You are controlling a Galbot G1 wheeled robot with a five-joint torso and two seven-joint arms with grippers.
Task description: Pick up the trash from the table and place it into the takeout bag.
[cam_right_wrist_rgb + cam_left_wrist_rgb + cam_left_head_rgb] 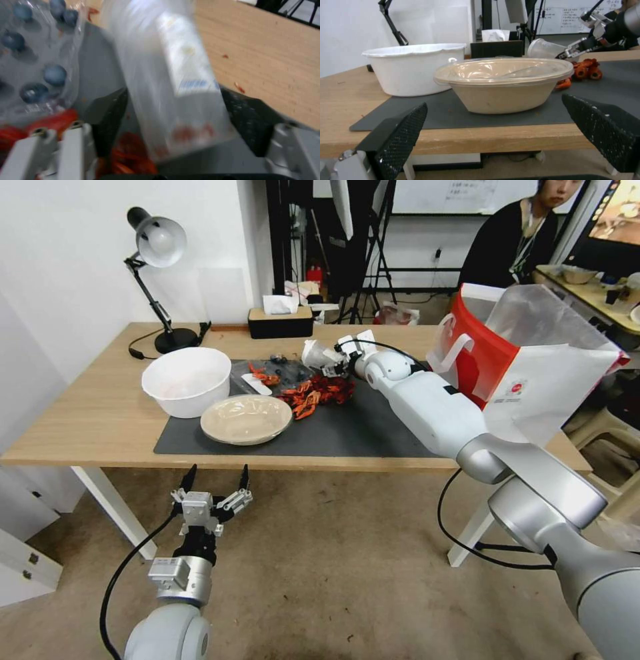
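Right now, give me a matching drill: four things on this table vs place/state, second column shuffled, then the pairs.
Things:
1. clear plastic cup
2. shallow beige bowl
3. takeout bag
4. left gripper

Place or state:
A. open, below the table's front edge
B. standing at the table's right end
C. between the right gripper's fingers
D. on the dark mat, beside the white bowl

Pairs: 1-C, 2-D, 3-B, 4-A
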